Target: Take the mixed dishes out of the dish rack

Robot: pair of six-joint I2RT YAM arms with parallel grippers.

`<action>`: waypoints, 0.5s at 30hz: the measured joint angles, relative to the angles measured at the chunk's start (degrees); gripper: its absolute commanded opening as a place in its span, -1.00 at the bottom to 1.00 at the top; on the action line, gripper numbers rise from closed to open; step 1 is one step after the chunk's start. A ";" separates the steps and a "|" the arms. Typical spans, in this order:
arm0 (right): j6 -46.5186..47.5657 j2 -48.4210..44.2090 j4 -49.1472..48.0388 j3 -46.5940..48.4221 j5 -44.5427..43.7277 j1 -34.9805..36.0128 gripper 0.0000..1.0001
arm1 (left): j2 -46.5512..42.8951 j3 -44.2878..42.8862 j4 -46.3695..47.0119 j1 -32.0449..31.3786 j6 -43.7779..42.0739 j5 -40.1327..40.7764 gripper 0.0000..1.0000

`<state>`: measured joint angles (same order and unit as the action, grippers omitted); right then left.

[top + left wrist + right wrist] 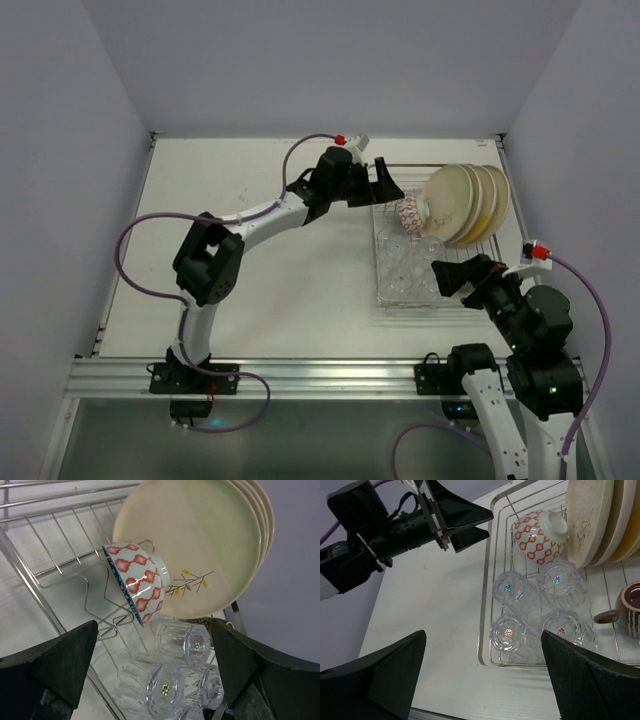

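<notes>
Hovering left gripper (388, 186), fingers (65, 665) spread, beside bowl (137, 580) near desk's far right corner; risking a finger knocking it into plates (200, 545).

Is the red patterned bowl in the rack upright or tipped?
Tipped on its side: the red patterned bowl has its rim facing sideways, foot toward the front cream round plate.

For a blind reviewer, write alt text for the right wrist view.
A wire dish rack holds four clear glasses, a red-patterned bowl on its side by upright cream plates, and a brown mug at right. The left end effector hangs open over the table beside it.
</notes>
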<state>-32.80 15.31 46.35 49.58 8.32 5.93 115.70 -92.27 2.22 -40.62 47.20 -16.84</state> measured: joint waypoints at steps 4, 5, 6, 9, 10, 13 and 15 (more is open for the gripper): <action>0.37 -0.02 0.57 -0.11 0.02 0.00 0.98 | 5.35 -3.13 0.24 -0.79 1.38 -1.51 1.00; 0.46 -0.09 0.72 -0.11 0.02 0.00 0.98 | 6.27 -3.74 0.37 -0.94 1.77 -1.77 1.00; 0.50 -0.24 0.96 -0.13 0.02 0.00 0.98 | 6.99 -4.13 0.50 -1.07 1.97 -2.03 1.00; 0.70 -0.70 1.20 -0.22 0.04 0.00 0.98 | 8.02 -5.20 1.68 -1.18 3.34 -2.56 1.00; 0.70 -0.76 1.31 -0.22 0.04 0.00 0.98 | 8.44 -5.75 1.99 -1.20 3.82 -2.69 1.00; 0.74 -0.76 1.51 -0.24 0.15 0.00 0.98 | 10.23 -7.45 2.82 -1.20 5.18 -2.89 1.00; 0.85 -0.79 1.73 -0.24 0.22 0.00 0.98 | 11.26 -8.48 3.54 -1.20 6.21 -3.10 1.00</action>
<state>-31.94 14.52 48.07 49.34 8.54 5.93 126.96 -100.75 5.76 -41.82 53.41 -19.94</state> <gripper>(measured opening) 0.990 0.997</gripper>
